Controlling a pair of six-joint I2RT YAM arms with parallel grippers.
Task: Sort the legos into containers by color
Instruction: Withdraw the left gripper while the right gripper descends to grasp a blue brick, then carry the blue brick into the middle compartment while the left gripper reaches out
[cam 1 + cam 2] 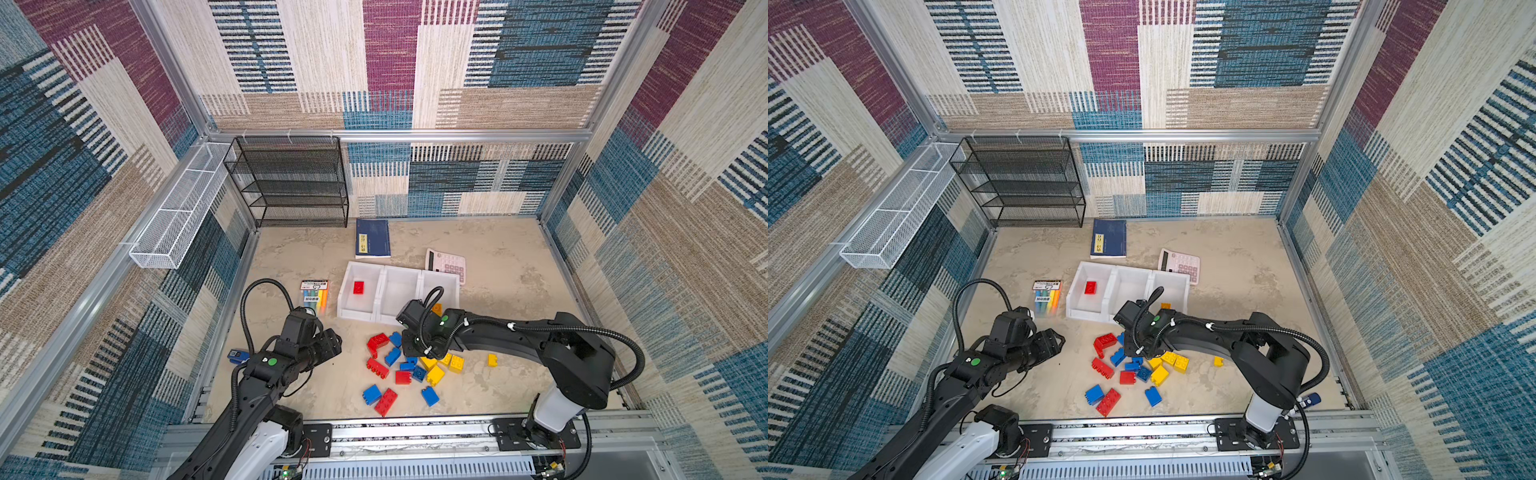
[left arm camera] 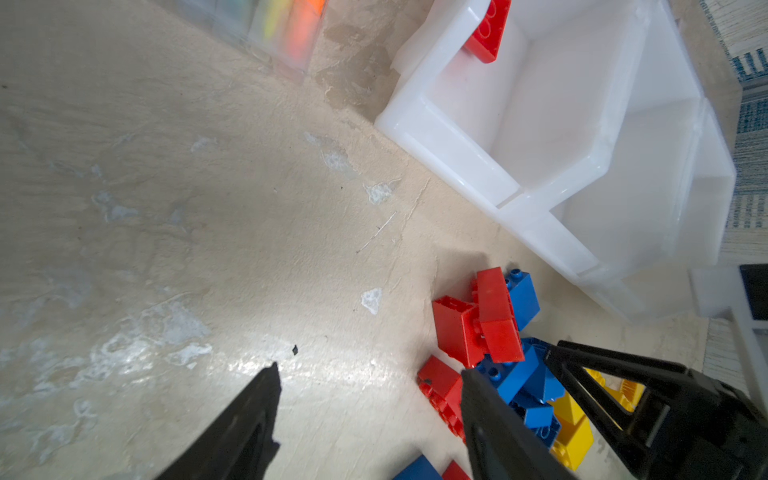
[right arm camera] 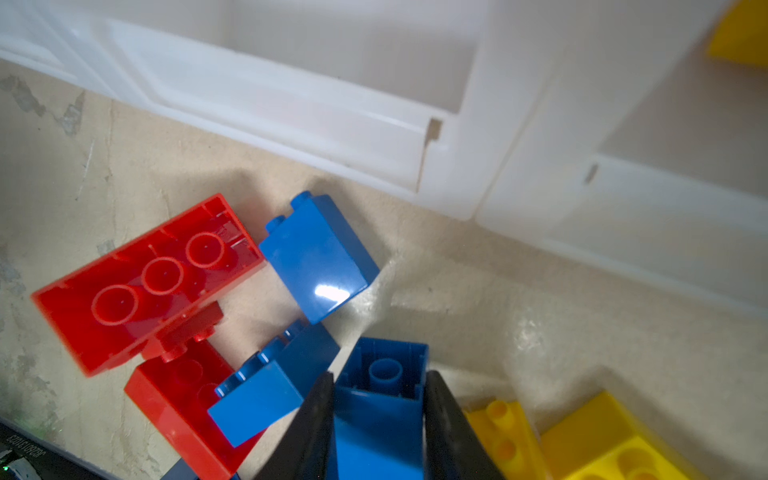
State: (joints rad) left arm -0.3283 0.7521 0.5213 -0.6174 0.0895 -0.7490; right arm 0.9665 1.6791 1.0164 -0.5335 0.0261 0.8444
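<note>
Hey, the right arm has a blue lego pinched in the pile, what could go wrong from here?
The right gripper is shut on a blue brick with a second blue brick beside one finger; lifting may drag it.
A red brick sits in the left bin, a yellow brick in the right bin; dropping outside the middle bin mixes colours.
The open left gripper hovers beside the pile; arms might bump.

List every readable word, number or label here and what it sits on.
Nothing can be read outright.
Blue book: yellow cover label, characters too small.
Marker pack: printed header, too small.
Calculator: key markings too small.
Black part in the right wrist view: white code, blurred.
</note>
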